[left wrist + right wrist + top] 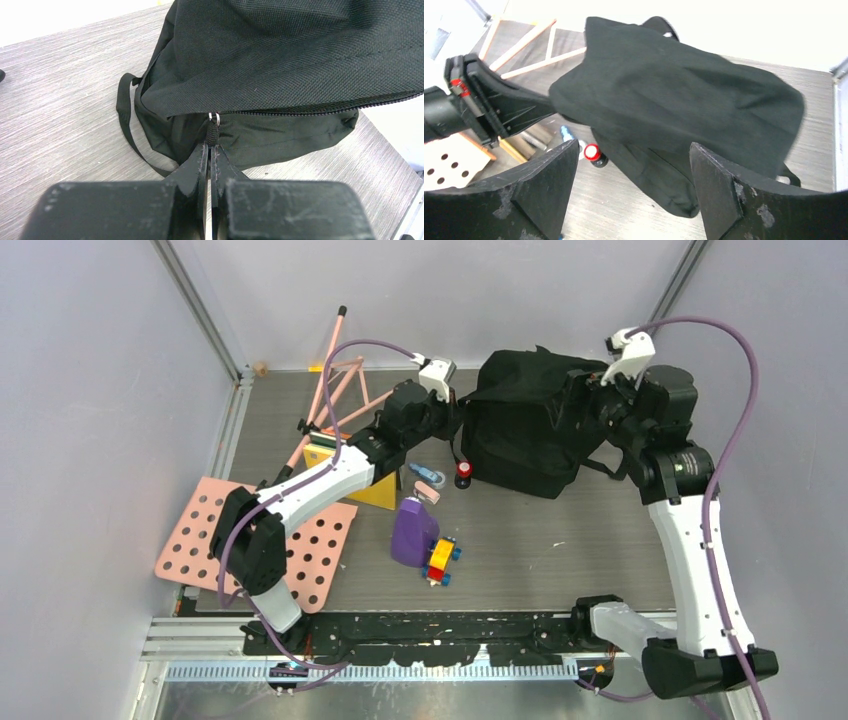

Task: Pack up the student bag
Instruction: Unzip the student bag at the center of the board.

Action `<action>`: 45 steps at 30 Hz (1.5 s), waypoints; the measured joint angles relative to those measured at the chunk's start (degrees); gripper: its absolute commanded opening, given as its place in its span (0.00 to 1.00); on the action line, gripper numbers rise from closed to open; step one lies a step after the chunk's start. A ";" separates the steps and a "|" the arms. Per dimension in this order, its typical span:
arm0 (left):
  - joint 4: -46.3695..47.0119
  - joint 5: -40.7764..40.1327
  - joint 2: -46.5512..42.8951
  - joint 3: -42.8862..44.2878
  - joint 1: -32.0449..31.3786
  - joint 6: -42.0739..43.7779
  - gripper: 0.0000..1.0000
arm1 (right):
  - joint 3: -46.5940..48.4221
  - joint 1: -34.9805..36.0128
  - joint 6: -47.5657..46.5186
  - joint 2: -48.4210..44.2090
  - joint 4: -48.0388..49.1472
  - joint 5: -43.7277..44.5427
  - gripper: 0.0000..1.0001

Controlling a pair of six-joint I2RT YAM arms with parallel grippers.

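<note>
The left gripper [210,150] is pressed together, pinching the zipper pull [213,127] of the student bag [300,55], where the line of zip teeth ends. The right gripper [634,150] stands spread wide with nothing between its fingers, close by the bag's right side. The bag slumps at the back middle of a grey wood-grain table [570,550], which is boxed in by pale walls and metal corner posts. Only the top view shows the purple container [412,528] and toy blocks [441,560] nearer the front, well apart from the bag. Only the left wrist view shows the pinched pull
</note>
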 measured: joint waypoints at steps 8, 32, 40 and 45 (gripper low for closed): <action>-0.68 0.42 0.07 0.68 0.22 -0.35 0.00 | 6.64 10.73 -7.21 9.53 -4.63 4.00 0.87; -0.24 1.31 0.09 0.68 1.14 -2.12 0.00 | -0.17 23.23 -19.80 13.73 13.92 38.75 0.48; 1.14 2.82 0.66 0.66 2.58 -4.00 0.00 | -1.51 24.17 -20.85 14.49 19.52 41.86 0.01; 3.39 4.96 1.97 -0.72 4.87 -5.27 0.00 | -1.86 24.48 -20.79 15.15 21.77 43.54 0.00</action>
